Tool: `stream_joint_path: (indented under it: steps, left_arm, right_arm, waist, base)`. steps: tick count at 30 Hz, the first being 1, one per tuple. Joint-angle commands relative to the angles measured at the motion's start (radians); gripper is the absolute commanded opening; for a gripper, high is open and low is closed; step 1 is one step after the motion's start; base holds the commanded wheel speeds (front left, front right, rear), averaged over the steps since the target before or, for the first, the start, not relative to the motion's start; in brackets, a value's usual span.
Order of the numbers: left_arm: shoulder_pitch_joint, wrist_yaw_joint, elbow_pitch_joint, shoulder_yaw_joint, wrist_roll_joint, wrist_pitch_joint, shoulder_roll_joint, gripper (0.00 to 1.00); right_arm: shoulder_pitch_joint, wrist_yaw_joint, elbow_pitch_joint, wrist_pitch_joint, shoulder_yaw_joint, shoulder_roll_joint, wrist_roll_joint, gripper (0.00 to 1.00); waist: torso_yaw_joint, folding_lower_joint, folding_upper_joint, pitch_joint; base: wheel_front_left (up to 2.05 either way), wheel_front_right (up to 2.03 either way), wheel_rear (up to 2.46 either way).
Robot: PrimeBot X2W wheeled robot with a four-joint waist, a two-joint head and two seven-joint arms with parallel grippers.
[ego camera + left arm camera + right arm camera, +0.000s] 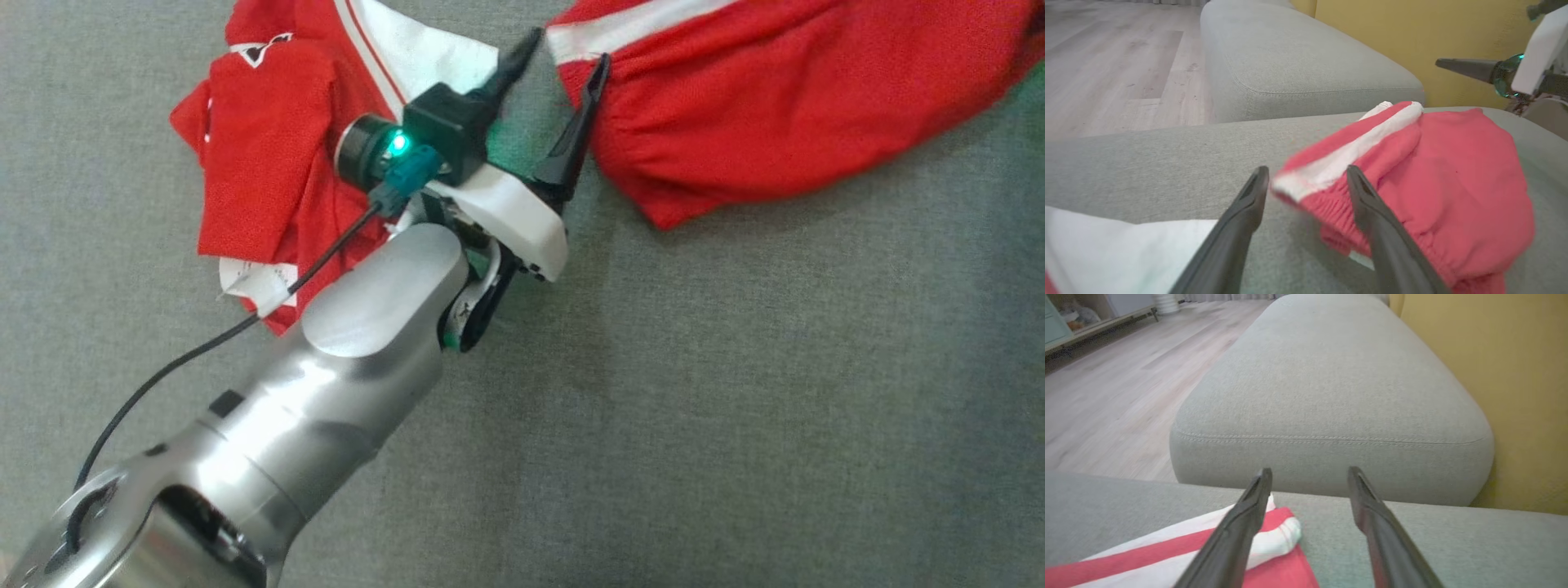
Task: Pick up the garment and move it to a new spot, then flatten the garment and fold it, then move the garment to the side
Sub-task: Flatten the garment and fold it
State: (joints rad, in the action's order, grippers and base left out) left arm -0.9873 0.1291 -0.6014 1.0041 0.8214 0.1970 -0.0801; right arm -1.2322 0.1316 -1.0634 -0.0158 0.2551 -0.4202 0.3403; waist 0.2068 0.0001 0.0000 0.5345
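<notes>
- Grey seat cushion [735, 408]: spans the head view, bears everything listed below.
- Second cushion [1331, 375], same grey cloth: sits beyond the first, with wooden floor [1106, 61] on one side and yellow wall [1515, 375] on the other.
- Two garments, red with white stripes: lie on the seat cushion at the top of the head view, a folded one at left and another at right, with bare upholstery between.
- Left forearm [343, 367], silver: reaches in from the lower left.
- Left gripper [567, 57]: spread wide over the gap between the garments, striped cuff edge near its fingers, nothing clamped.
- Right gripper [1310, 470]: spread wide, nothing between the fingers, striped fabric below one finger.
- Black cable [204, 347]: trails along the forearm.
- White label [253, 282]: pokes out under the left garment.
</notes>
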Motion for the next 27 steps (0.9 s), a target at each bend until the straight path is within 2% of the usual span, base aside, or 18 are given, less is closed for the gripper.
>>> stream_joint_path:
  steps: [1, 7, 13, 17, 18, 21, 24, 27]
  left_arm:
    - [-0.036, 0.006, 0.012, -0.033, -0.008, 0.015, -0.017, 1.00]
    - [-0.016, 0.009, -0.015, -0.077, -0.003, 0.049, -0.034, 1.00]
    - [0.023, 0.038, 0.013, -0.163, -0.031, 0.064, -0.061, 1.00]
    - [0.096, 0.059, 0.115, -0.275, -0.109, 0.064, -0.087, 1.00]
    - [0.096, 0.059, 0.115, -0.275, -0.109, 0.064, -0.087, 1.00]
    - [0.178, 0.066, 0.206, -0.353, -0.189, 0.064, -0.106, 1.00]
    - [0.267, 0.080, 0.320, -0.419, -0.318, 0.065, -0.130, 1.00]
    - [0.374, 0.082, 0.354, -0.455, -0.386, 0.065, -0.133, 1.00]
  right_arm:
    - [-0.030, -0.001, 0.015, -0.024, -0.004, 0.013, -0.005, 1.00]
    - [-0.037, -0.001, -0.021, -0.122, -0.033, 0.027, 0.012, 1.00]
    - [0.022, -0.001, 0.026, -0.212, -0.026, 0.041, 0.055, 1.00]
    - [0.120, -0.001, 0.127, -0.240, -0.030, 0.071, 0.099, 1.00]
    - [0.120, -0.001, 0.127, -0.240, -0.030, 0.071, 0.099, 1.00]
    - [0.233, -0.001, 0.232, -0.245, -0.034, 0.095, 0.110, 1.00]
    - [0.367, -0.001, 0.356, -0.245, -0.094, 0.135, 0.128, 1.00]
    - [0.520, -0.001, 0.460, -0.246, -0.150, 0.178, 0.116, 1.00]
  waist:
    - [-0.006, -0.0001, 0.0000, -0.005]
    - [-0.035, -0.0001, 0.0000, -0.056]
    - [-0.061, -0.0001, 0.0000, -0.147]
    - [-0.083, -0.0001, 0.0000, -0.218]
    - [-0.083, -0.0001, 0.0000, -0.218]
    - [-0.101, -0.0001, 0.0000, -0.269]
    - [-0.120, -0.0001, 0.0000, -0.302]
    - [-0.126, -0.0001, 0.0000, -0.340]
  base:
    - [0.00, 0.00, 0.00]
    - [0.00, 0.00, 0.00]
    - [0.00, 0.00, 0.00]
    - [0.00, 0.00, 0.00]
    - [0.00, 0.00, 0.00]
    - [0.00, 0.00, 0.00]
    - [0.00, 0.00, 0.00]
    - [0.00, 0.00, 0.00]
